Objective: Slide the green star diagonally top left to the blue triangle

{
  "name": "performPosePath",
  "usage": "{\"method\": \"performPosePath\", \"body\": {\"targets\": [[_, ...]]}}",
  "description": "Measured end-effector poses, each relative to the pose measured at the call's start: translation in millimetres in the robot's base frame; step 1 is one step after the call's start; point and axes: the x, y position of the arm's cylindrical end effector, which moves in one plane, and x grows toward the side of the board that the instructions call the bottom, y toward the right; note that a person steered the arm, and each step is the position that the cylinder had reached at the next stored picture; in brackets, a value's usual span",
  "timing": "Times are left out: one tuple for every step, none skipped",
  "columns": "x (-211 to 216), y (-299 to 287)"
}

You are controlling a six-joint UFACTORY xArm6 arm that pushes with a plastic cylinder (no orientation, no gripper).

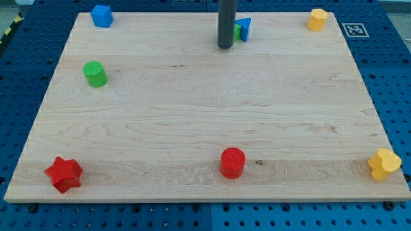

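We're in a robotics lab bench setup here: a pale wooden surface [205,122] sits on a blue perforated mounting board [392,83], there's a black-and-white fiducial marker [354,29] at the view's top right, and yellow-black hazard tape [9,31] at the top left edge.

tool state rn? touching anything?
No gripper, just the rod: my tip sits at the view's top, right beside the green star and blue triangle. Contact cannot be told; holding nothing.
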Motion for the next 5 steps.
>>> {"method": "performPosePath", "body": {"targets": [[6.0, 4.5], [16.0, 43.5], [6.0, 65.2], [-4.2, 54.9], [-4.6, 27.2]]}}
